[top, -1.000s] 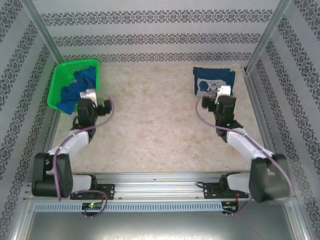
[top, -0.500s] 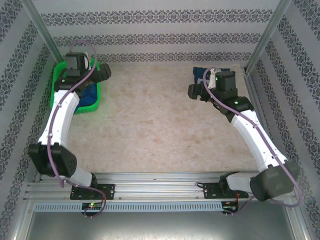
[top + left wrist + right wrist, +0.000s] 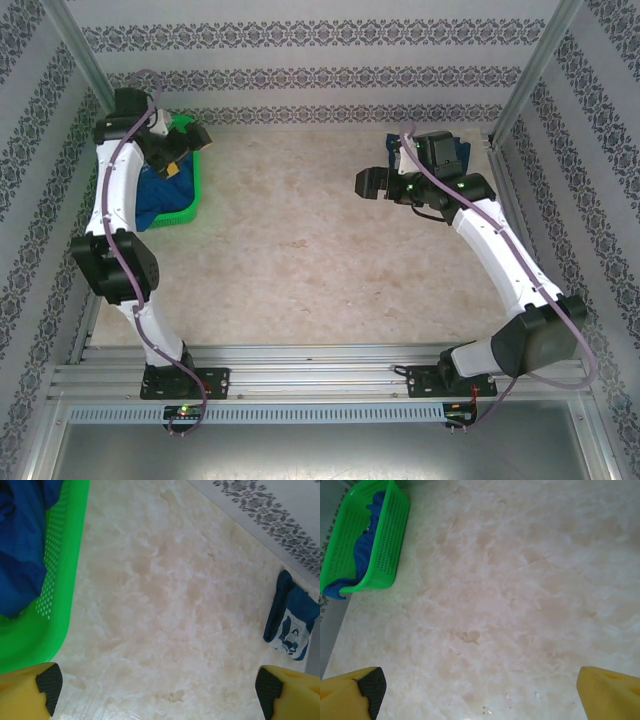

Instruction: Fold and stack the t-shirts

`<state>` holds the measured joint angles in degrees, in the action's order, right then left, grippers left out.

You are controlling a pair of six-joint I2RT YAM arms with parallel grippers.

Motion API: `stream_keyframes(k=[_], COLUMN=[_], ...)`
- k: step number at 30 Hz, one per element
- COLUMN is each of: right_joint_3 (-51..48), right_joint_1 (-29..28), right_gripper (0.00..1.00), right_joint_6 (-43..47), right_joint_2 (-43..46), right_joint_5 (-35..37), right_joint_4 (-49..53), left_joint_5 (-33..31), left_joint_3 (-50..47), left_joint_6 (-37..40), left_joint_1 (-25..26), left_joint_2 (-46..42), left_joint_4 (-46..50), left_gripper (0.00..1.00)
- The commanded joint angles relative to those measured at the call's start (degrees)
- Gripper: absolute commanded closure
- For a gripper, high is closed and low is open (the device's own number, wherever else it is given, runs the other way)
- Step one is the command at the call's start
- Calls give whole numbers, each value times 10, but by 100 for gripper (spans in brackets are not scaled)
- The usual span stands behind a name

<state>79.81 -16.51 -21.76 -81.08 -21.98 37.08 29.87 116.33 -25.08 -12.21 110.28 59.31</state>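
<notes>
The left gripper (image 3: 188, 145), spread, has been swung over the basket (image 3: 196, 190) of t-shirts (image 3: 158, 192), upper left. The right gripper (image 3: 372, 183), spread and empty, has been withdrawn from the folded t-shirt (image 3: 461, 155), upper right. Another pickup seems intended.

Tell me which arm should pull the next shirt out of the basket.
Left. The left gripper, open, hangs at the green basket holding the crumpled blue shirts. The right gripper, also open, is across the table near the folded shirt.
</notes>
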Motion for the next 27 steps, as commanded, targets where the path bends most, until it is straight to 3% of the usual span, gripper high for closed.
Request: stream_keyframes(k=[1,5,12,20,27], right_joint_3=[6,1,-11,-12,-7], right_joint_1=[-16,-24,-42,-74,-104], right_gripper=[2,2,2,2,2], right_joint_6=[-14,-22,-40,-55,-60], right_joint_2=[0,4,2,-13,-18], right_joint_5=[-22,-17,-4,4,21], right_joint_4=[16,18,11,5,4], left_joint_5=[44,14,-109,-225,-289], left_joint_3=[45,106,254,261,250], left_joint_6=[-10,3,40,42,53], left_joint_1=[-29,-56,-61,-57,-42], left_joint_2=[41,96,215,271,302], left_joint_4=[56,89,189,202,188], left_gripper=[0,0,3,6,14])
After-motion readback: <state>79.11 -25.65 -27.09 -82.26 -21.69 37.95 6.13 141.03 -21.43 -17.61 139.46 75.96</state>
